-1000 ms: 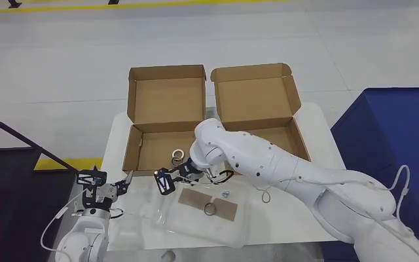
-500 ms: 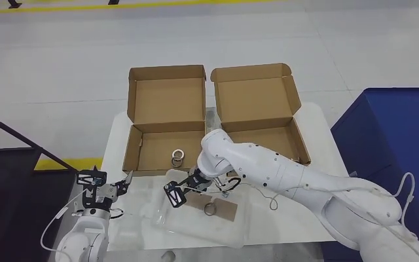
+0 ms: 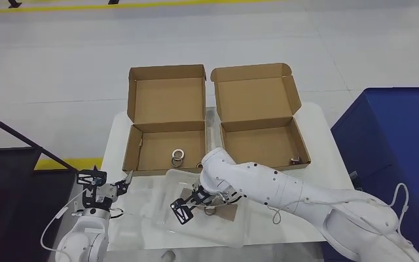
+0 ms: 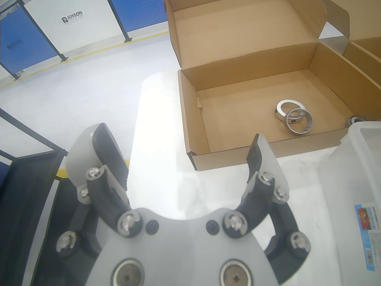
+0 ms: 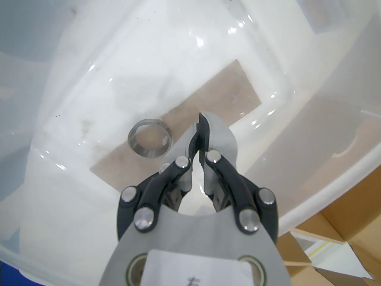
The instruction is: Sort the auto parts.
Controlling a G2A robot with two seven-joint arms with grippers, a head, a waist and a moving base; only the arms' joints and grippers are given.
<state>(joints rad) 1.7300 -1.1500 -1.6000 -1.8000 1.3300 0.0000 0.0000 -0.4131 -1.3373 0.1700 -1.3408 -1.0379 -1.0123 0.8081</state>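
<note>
Sorting station, top and wrist views. Two open cardboard boxes stand side by side on the far half of the table point(image 3: 321, 131), lids folded back. The left box point(image 3: 134, 154) holds a thick metal ring point(image 4: 278, 110) with a thinner ring point(image 4: 299, 129) resting against its near side. A dark round part point(image 4: 352, 120) lies in this box's near right corner, partly hidden behind the bin. The right box point(image 3: 302, 147) holds one small part point(image 3: 296, 160) at its near right corner. A clear plastic bin point(image 3: 163, 203) sits on the near half of the table, just in front of the boxes, with a brown cardboard pad point(image 5: 232, 90) on its floor. One loose metal ring point(image 5: 150, 138) lies at the pad's edge. The right gripper point(image 5: 200, 129) is inside the bin just beside this ring, fingers pressed together with nothing between them. The left gripper point(image 4: 180, 138) hangs by the table's near left corner, jaws spread wide and holding nothing
</note>
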